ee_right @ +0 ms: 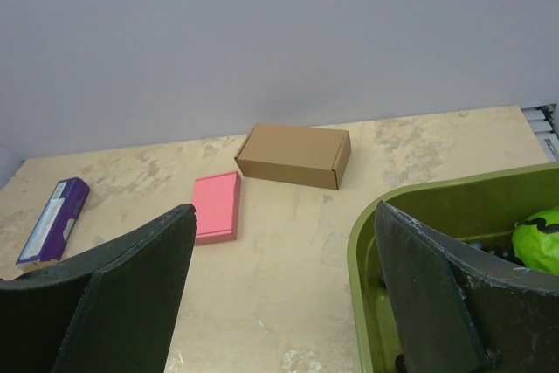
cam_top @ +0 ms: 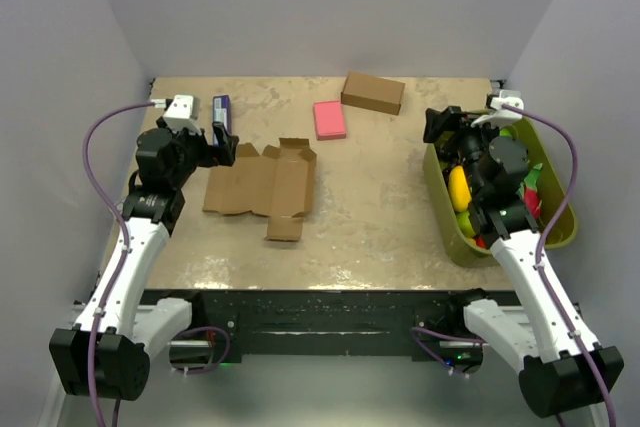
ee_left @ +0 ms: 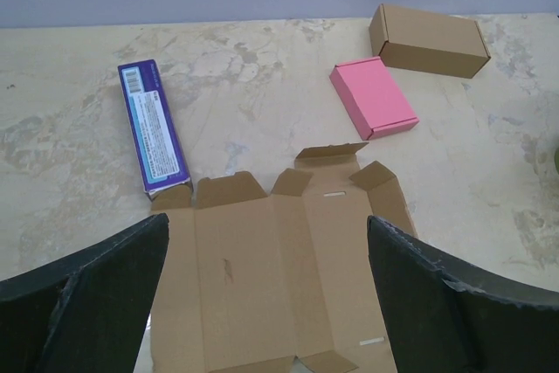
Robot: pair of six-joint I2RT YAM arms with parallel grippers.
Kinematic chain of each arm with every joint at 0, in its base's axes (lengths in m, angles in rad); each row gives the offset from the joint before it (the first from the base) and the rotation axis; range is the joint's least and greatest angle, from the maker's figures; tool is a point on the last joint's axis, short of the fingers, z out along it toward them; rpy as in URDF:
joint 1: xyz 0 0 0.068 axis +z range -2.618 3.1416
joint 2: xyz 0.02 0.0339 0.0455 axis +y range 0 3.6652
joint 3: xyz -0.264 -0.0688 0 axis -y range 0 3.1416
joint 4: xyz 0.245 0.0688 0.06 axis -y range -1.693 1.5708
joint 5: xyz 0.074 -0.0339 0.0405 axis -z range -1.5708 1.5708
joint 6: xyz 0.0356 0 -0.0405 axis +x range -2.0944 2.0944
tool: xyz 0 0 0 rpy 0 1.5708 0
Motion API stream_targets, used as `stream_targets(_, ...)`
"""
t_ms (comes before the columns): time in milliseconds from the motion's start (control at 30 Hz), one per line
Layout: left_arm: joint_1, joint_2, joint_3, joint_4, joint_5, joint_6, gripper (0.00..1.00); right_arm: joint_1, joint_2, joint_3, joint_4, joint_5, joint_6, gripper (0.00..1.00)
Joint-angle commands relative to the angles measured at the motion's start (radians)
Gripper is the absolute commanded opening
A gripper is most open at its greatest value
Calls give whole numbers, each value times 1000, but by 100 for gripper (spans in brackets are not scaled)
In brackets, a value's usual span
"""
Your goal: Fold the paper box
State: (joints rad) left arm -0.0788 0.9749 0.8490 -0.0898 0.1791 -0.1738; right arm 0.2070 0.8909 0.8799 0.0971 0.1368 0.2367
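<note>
Beside the paper box (ee_left: pixel 271 277) lies a purple carton (ee_left: pixel 153 128)

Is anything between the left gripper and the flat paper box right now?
Nothing visible. The left gripper hangs open over the paper box, which lies flat and uncovered; the purple box sits off at its far-left corner.

Paper box (ee_left: pixel 262 286): thin brown cardbd, matt, creased, a bit fibrous. Table (ee_left: pixel 262 67): beige stone-look top, mottled, smooth w/ low sheen. Closed brown box (ee_left: pixel 428 39): same matt cardbd. Pink block (ee_left: pixel 373 98): matt, looks like card. Purple carton (ee_left: pixel 153 133): printed, glossy. Bin (ee_right: pixel 454 203): olive plastic, smooth, semi-gloss. Left gripper fingers (ee_left: pixel 96 303): black, dull, rough-edged, prob. plastic or foam.
</note>
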Motion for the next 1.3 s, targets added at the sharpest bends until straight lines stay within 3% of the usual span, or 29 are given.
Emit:
stream_targets(0,4,-19,36,42,-45,-27,100,-4,14,-1,18,-34,47,87)
stream_targets(233,4,-28,39,30,-124,-69,100,-4,83,28,9,-183,121,83)
stream_targets(267,4,-28,41,27,-125,-70,99,-3,92,30,12,-233,127,77)
stream_targets(367,5,-33,38,30,-84,-59,100,15,129,34,23,-302,161,72)
stream_targets(567,5,-31,21,39,-30,-32,100,294,284,77,3,-190,156,74)
stream_targets(733,4,-44,5,58,-23,-16,100,440,463,24,148,-218,401,67)
stream_targets(800,5,-44,-2,65,-7,-9,100,512,563,45,142,-191,421,67)
stream_targets(1267,5,-10,-8,74,37,-6,100,563,898,191,44,-59,377,65)
